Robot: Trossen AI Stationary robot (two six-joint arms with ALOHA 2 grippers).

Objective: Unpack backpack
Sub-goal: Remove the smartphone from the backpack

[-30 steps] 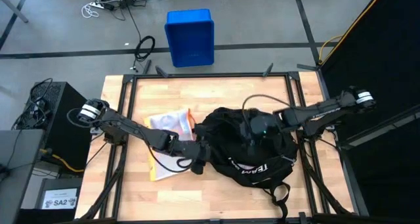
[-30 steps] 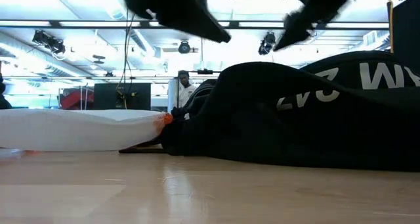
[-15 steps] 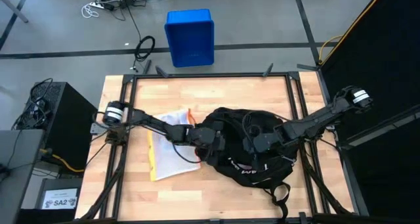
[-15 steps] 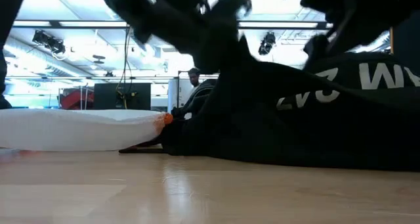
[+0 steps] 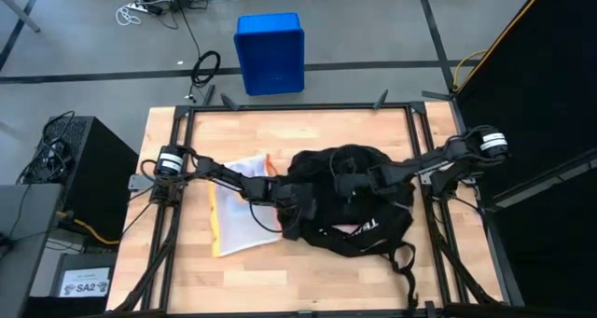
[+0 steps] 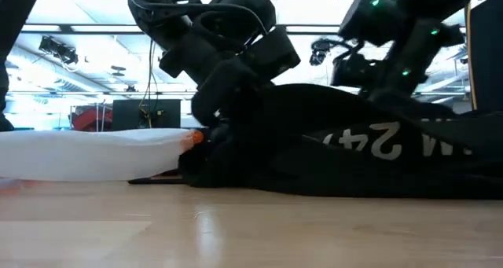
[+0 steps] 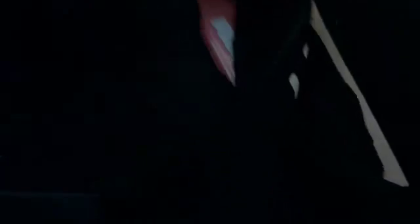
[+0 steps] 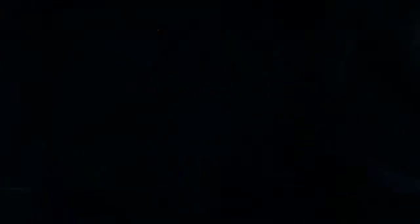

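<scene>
The black backpack (image 5: 359, 220) lies flat on the wooden table right of centre. Its side with white lettering (image 6: 377, 138) faces the near edge, and its straps (image 5: 403, 262) trail toward that edge. My left gripper (image 5: 297, 201) comes in from the left and is sunk into the backpack's left end. My right gripper (image 5: 343, 189) comes from the right and is down on the backpack's top middle. Black fabric hides both grippers' fingertips. The left wrist view is dark apart from a red and pale blue thing (image 7: 220, 37), a beige strip and small white marks. The right wrist view is black.
A white bag with orange and yellow edging (image 5: 242, 206) lies flat on the table left of the backpack, under my left arm. A blue plastic crate (image 5: 270, 52) stands on the floor beyond the far edge. A black frame (image 5: 298, 106) borders the table.
Both arms have come down onto the backpack. My left gripper has come down, into the backpack's left end. My right gripper has sunk onto its top. The backpack has flattened, and its lettered side sits lower and has shifted left in the low view.
</scene>
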